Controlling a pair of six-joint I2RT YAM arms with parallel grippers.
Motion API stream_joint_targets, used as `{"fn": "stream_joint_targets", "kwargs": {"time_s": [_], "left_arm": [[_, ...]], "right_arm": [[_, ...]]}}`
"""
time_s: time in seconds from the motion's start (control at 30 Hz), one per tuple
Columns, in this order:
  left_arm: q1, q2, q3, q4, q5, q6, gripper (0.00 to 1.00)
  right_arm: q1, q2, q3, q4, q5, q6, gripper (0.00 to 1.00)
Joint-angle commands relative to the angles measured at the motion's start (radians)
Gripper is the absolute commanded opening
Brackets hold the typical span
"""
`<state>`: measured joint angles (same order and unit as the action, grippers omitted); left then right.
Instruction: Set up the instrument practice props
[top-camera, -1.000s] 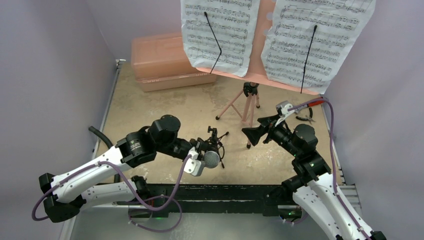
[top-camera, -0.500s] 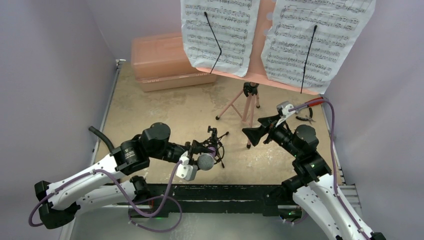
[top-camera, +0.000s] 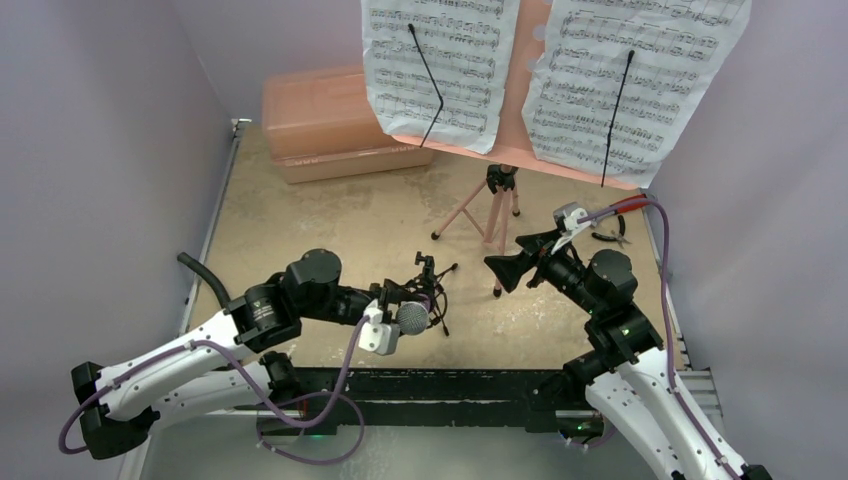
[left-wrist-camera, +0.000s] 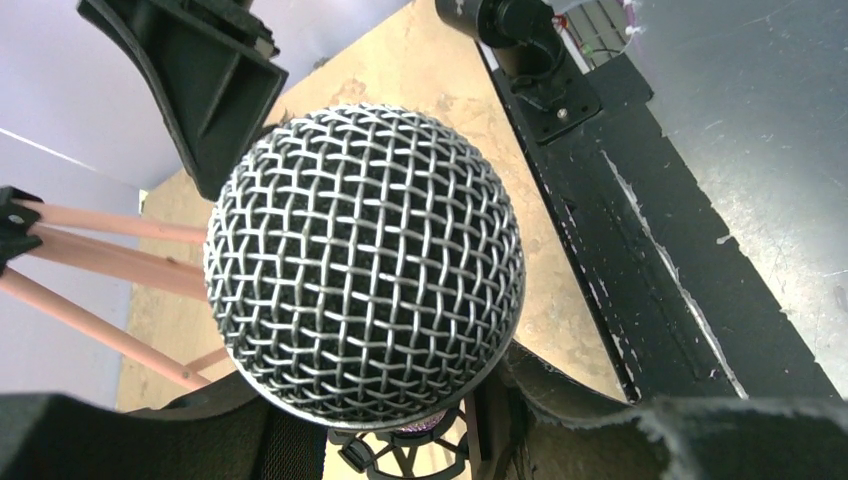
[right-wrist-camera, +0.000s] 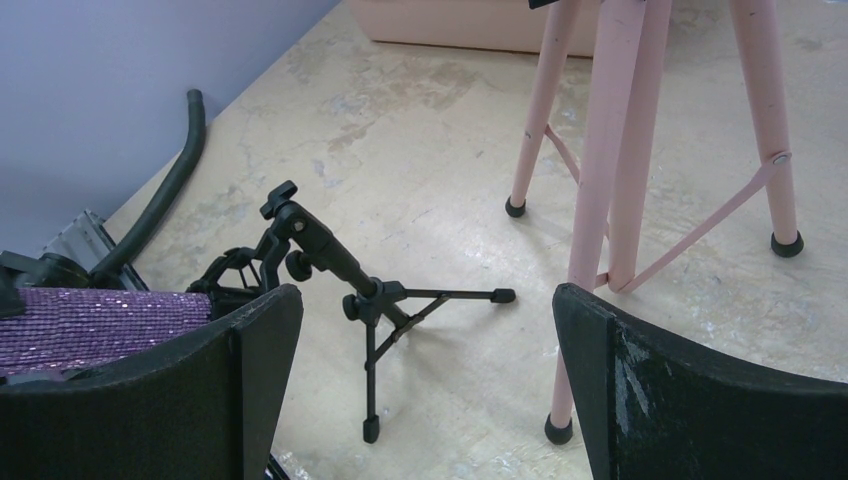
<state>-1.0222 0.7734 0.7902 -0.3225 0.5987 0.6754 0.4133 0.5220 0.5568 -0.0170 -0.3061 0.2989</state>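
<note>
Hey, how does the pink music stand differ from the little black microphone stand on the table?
Colour: the music stand is pink, the microphone stand black. Size: the music stand is far taller, its top out of the right wrist view; the microphone stand stays low. Load: the music stand carries sheet music; whether the microphone is seated in the microphone stand I cannot tell. Both are tripods standing on the table.

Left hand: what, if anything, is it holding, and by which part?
The left hand grips the purple glitter microphone by its handle, behind the mesh head. The right hand is open, holding nothing.
</note>
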Motion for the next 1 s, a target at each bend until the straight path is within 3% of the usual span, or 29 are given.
{"fn": "stream_joint_targets", "kwargs": {"time_s": [0.0, 0.47, 0.67, 0.77, 0.97], "left_arm": [[0.002, 0.029, 0.02, -0.021, -0.056, -0.019, 0.0], [0.001, 0.037, 0.03, -0.043, -0.074, -0.019, 0.0], [0.002, 0.029, 0.058, -0.045, -0.074, -0.043, 0.25], [0.002, 0.02, 0.069, -0.056, -0.074, -0.045, 0.42], [0.002, 0.015, 0.094, -0.069, -0.054, -0.052, 0.59]], "right_arm": [[0.0, -0.013, 0.023, 0.02, -0.01, 0.01, 0.98], [-0.001, -0.001, 0.028, 0.02, -0.011, 0.011, 0.98], [-0.001, 0.009, 0.027, 0.032, -0.016, 0.011, 0.98], [-0.002, 0.01, 0.026, 0.03, -0.014, 0.009, 0.98], [0.0, 0.016, 0.025, 0.041, -0.014, 0.006, 0.98]]}}
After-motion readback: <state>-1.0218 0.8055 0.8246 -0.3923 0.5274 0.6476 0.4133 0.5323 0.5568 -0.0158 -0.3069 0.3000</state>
